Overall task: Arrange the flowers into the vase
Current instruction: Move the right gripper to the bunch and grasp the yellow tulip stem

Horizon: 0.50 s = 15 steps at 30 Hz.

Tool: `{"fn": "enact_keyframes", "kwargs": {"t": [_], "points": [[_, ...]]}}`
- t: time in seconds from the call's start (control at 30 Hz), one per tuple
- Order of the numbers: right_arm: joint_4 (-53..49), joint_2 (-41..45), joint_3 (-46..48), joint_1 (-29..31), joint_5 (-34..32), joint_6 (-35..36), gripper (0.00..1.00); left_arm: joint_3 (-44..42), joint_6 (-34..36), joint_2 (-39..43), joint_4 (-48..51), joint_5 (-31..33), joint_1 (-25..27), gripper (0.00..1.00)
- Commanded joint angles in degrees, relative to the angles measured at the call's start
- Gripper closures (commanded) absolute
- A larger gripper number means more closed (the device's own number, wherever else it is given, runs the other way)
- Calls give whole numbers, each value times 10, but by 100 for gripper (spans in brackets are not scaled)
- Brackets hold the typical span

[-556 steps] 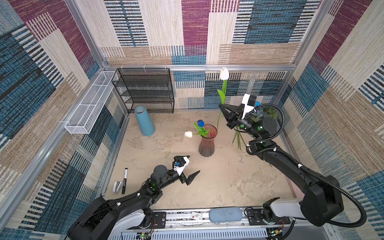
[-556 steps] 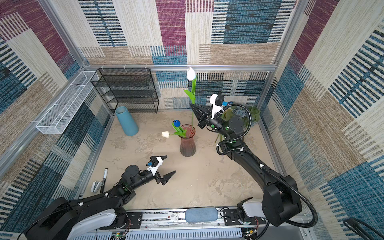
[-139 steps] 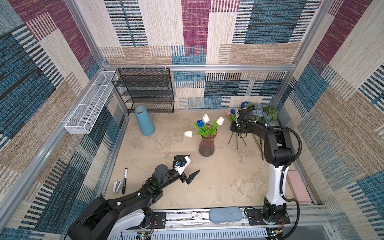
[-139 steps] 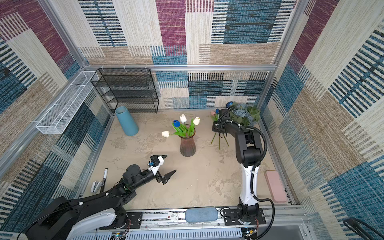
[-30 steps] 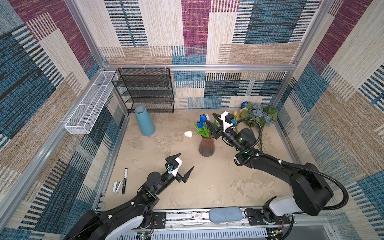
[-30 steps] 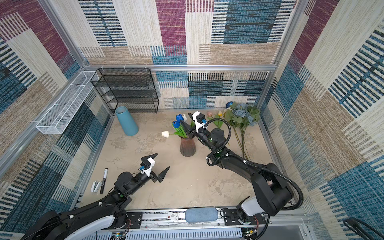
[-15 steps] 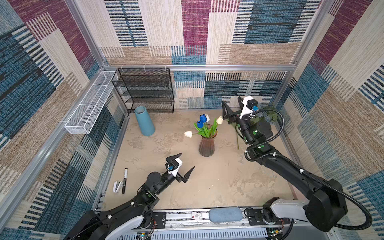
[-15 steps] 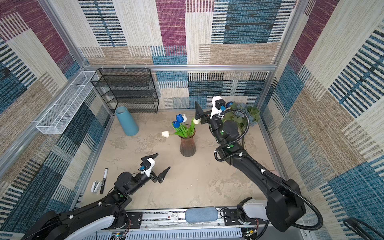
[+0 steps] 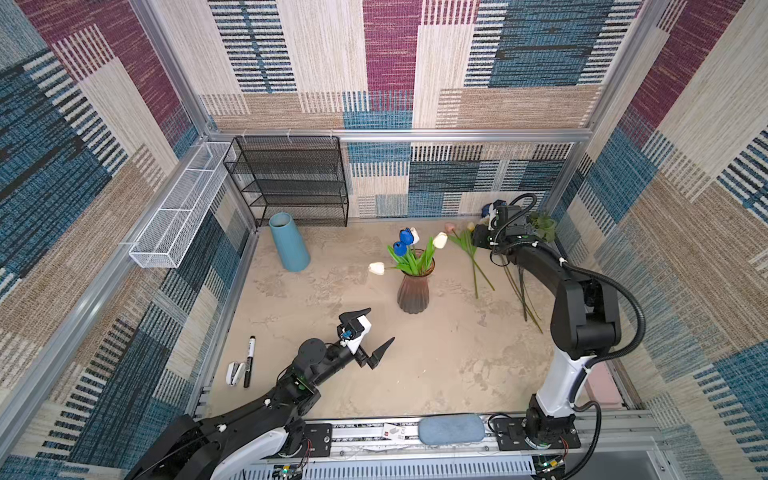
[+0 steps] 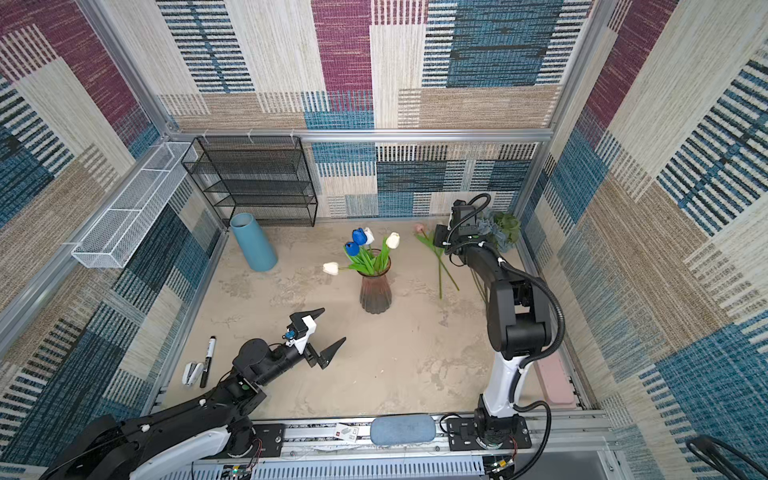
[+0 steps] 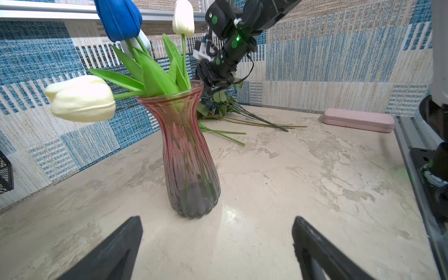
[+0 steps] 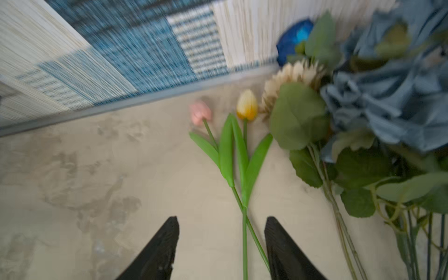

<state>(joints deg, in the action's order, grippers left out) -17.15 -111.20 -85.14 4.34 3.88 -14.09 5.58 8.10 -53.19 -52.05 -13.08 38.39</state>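
A ribbed reddish glass vase (image 9: pixel 414 291) (image 11: pixel 189 155) stands mid-table and holds blue tulips (image 9: pixel 405 242) and white tulips (image 9: pixel 439 240). The other flowers lie at the far right. A pink tulip (image 12: pixel 200 114) and a yellow tulip (image 12: pixel 246 104) lie beside a cream sunflower (image 12: pixel 291 75), a dusty-blue rose bunch (image 12: pixel 392 97) and a deep-blue rose (image 12: pixel 293 38). My right gripper (image 12: pixel 221 218) hovers over the two tulips' crossed stems, open, with the stems nearer one finger. My left gripper (image 9: pixel 380 324) (image 11: pixel 217 218) stands wide open in front of the vase, holding nothing.
A blue cylinder vase (image 9: pixel 289 241) stands in front of a black mesh rack (image 9: pixel 291 183) at the back left. A white wire basket (image 9: pixel 183 203) hangs on the left wall. A marker (image 9: pixel 249 361) and a small white object (image 9: pixel 235 372) lie front left. A pink case (image 11: pixel 358 120) lies along the right edge.
My right gripper has swung from near the vase to the flowers lying at the far right and dropped low over them, its jaws now partly open. The left arm has not moved.
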Motion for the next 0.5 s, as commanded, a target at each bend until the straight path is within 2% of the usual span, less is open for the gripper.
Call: {"fn": "enact_keyframes", "kwargs": {"t": [0.0, 0.07, 0.2, 0.47], "points": [[-66, -46, -34, 1, 32, -5, 54, 5, 16, -1, 1, -4, 0, 1], [-86, -72, -56, 1, 37, -2, 59, 5, 16, -2, -2, -5, 0, 1], [-106, -115, -80, 0, 30, 9, 57, 5, 16, -9, -4, -2, 0, 1], [-105, -136, -79, 0, 28, 12, 63, 5, 15, -16, -11, -1, 0, 1]]}}
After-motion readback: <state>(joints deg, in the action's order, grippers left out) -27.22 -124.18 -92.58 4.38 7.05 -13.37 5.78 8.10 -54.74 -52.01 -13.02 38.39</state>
